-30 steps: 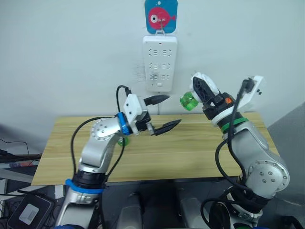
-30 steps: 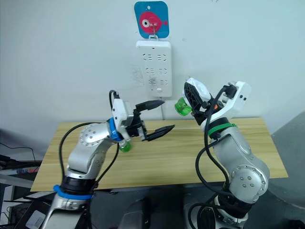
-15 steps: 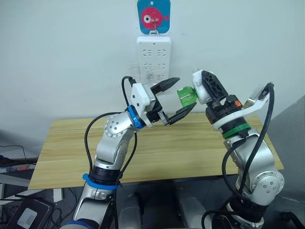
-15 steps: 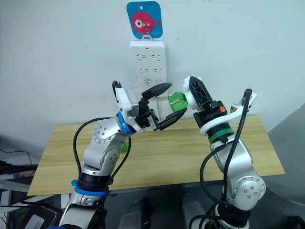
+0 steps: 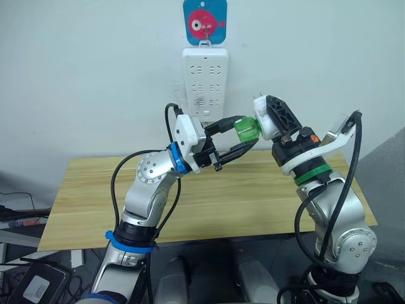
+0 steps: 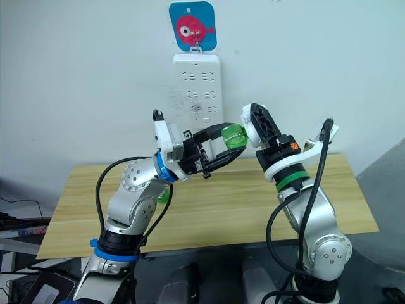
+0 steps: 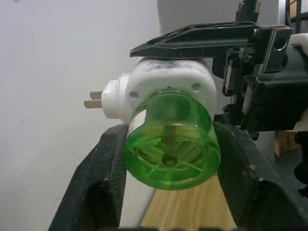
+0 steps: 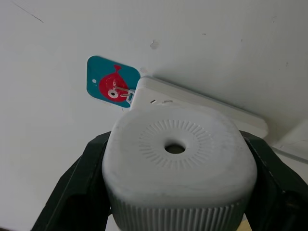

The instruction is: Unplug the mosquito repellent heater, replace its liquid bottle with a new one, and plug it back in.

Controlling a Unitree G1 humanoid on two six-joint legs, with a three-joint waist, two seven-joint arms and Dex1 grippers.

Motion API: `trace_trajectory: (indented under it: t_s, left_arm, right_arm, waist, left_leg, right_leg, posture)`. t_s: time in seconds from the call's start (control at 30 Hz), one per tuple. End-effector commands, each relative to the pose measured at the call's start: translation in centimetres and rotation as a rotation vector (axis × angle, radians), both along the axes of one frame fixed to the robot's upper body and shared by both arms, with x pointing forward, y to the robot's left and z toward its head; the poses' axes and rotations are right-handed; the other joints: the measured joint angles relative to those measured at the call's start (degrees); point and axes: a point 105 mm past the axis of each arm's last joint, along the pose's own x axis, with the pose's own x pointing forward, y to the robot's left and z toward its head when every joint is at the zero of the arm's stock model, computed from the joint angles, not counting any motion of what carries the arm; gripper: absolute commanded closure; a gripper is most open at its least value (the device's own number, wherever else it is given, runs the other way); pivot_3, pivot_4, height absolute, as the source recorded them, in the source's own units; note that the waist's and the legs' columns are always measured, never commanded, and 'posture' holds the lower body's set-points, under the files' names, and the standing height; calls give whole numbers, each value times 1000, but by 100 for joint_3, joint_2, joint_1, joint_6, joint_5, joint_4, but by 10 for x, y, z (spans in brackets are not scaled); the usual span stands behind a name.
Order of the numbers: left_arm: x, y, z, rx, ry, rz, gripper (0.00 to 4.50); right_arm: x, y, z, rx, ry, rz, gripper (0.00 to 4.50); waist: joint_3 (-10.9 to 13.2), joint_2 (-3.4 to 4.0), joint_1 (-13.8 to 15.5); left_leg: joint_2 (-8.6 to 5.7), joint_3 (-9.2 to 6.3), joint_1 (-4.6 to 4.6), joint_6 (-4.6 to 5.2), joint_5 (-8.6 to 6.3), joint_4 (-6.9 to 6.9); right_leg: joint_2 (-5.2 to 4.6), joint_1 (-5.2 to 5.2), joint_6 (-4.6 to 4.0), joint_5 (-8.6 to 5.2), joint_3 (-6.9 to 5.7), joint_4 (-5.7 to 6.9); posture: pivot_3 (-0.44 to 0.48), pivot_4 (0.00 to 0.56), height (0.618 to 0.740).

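Observation:
The mosquito repellent heater [image 5: 262,121], a white rounded unit with a round hole in its face [image 8: 175,149], is held in the air in front of the wall. My right gripper [image 5: 271,117] is shut on it. Its two metal prongs [image 7: 94,98] stick out free. A green liquid bottle [image 5: 247,130] is still attached to the heater's underside. My left gripper [image 5: 244,132] reaches in from the left, and both black fingers [image 7: 108,163] are closing on the bottle's sides [image 7: 168,144]. Another green bottle [image 6: 164,191] lies on the table behind my left arm.
A long white power strip [image 5: 204,85] hangs on the wall just behind the two grippers, under a blue hook plate with a red fish [image 5: 204,22]. The wooden table [image 5: 253,196] lies below, its front edge towards me.
My left gripper has risen to the heater and its fingers, open around the green bottle half a second ago, are closing onto it. The right gripper has held the heater steady since then.

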Motion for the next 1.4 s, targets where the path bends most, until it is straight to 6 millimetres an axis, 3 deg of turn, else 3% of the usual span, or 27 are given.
trace_trajectory:
  t_s: [0.03, 0.2, 0.33, 0.37, 0.67, 0.97, 1.4]
  left_arm:
    - [-4, 0, 10, -18, -30, -15, 2210]
    - [-7, 2, 8, 6, -35, -31, 2210]
    - [-13, 7, 4, 68, -97, -68, 2210]
    - [-16, 10, 0, 102, -127, -81, 2210]
    - [-37, 41, -40, 269, -245, -147, 2210]
    - [-54, 42, -49, 285, -286, -206, 2210]
    - [-59, 35, -51, 270, -299, -255, 2210]
  right_arm:
    - [-10, 6, 9, 20, -45, 45, 1489]
    - [-12, 6, 5, 1, -42, 71, 1489]
    - [-15, -3, -4, -84, -47, 141, 129]
    - [-16, -7, -9, -135, -43, 166, 31]
    - [-28, -56, -50, -418, 26, 431, 0]
    - [-55, -31, -58, -464, -13, 753, 0]
    - [-60, -6, -55, -435, -61, 890, 0]
  waist:
    - [0, 0, 1]
    - [0, 0, 3]
    - [0, 0, 13]
    - [0, 0, 19]
    - [0, 1, 69]
    - [0, 0, 217]
    - [0, 0, 240]
  left_leg:
    - [0, 0, 0, 0, 0, 0]
    - [0, 1, 0, 0, 0, 0]
    - [0, 3, 0, 0, 0, 1]
    - [0, 2, 0, 0, 0, 1]
    - [-1, 20, 13, 2, 0, 0]
    - [3, 18, 44, 9, 4, 0]
    - [7, 19, 61, 10, 3, -7]
  right_leg:
    - [0, 0, 0, 0, 0, 0]
    - [0, 0, -1, 1, 1, 0]
    - [-1, 0, -4, 2, 3, 0]
    - [-1, 1, -6, 4, 1, -1]
    - [-6, 7, -21, 12, 12, -1]
    - [1, 38, -1, 1, 11, -6]
    - [-5, 75, 14, 11, 11, -58]
  posture:
    - [-127, 194, 740]
    - [-130, 195, 740]
    - [-123, 195, 740]
    - [-120, 196, 740]
    - [-62, 210, 740]
    - [-36, 224, 740]
    - [-44, 226, 740]
